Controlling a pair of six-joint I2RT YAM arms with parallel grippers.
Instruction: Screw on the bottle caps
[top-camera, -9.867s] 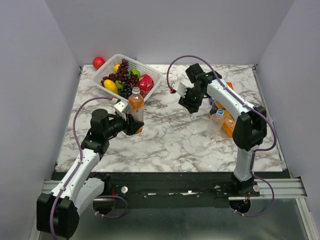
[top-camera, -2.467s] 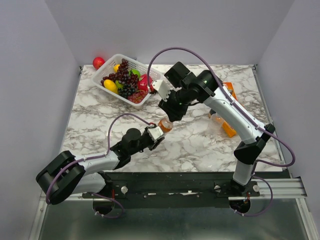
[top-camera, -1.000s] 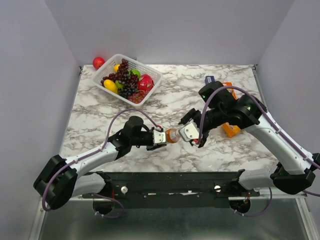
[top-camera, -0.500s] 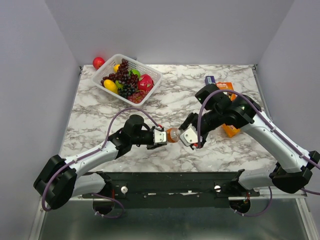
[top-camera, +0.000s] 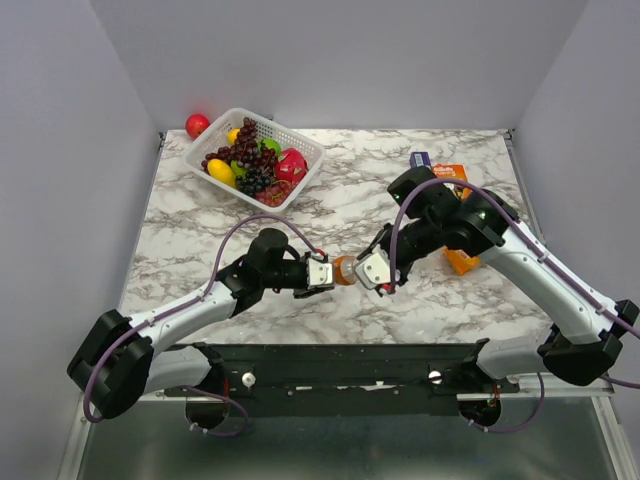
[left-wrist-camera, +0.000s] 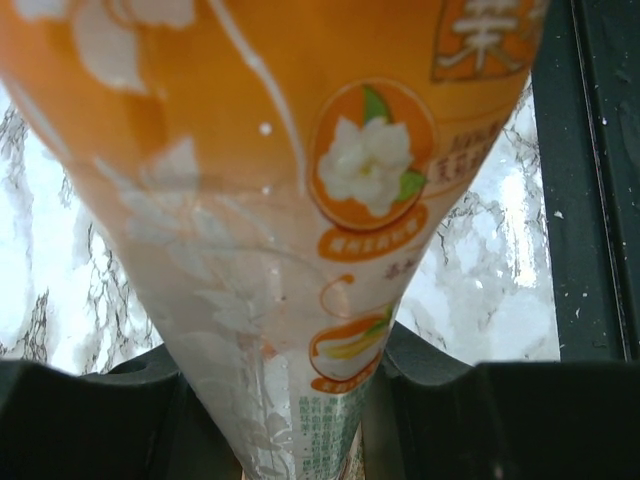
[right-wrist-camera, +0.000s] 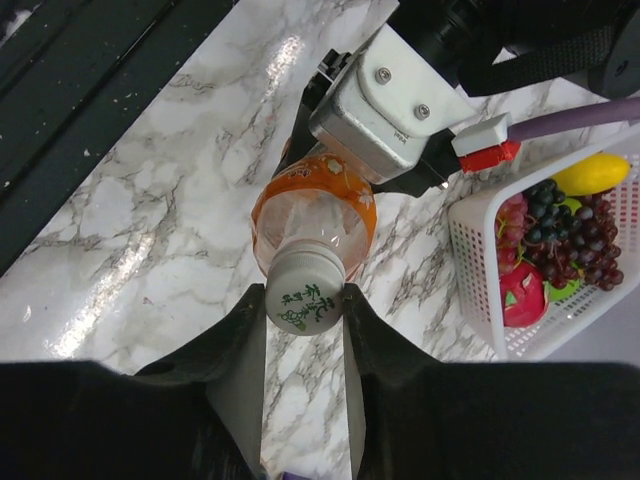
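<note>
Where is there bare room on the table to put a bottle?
Bare marble: the left of the table, between the basket and the left arm; the back centre, between basket and right arm. Crowded: front centre, where left pincer and right pincer meet on the bottle and cap; the right side, packets by that arm.

bottle (left-wrist-camera: 270, 200) label: Chinese characters, cropped, I cannot read them | white cap (right-wrist-camera: 304, 292): green print, too small for me

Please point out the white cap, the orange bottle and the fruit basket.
white cap (right-wrist-camera: 304, 300): right wrist view, on its printed top.
orange bottle (left-wrist-camera: 300, 200): left wrist view, on its label.
fruit basket (top-camera: 302, 186): top external view, on its right wall.
</note>
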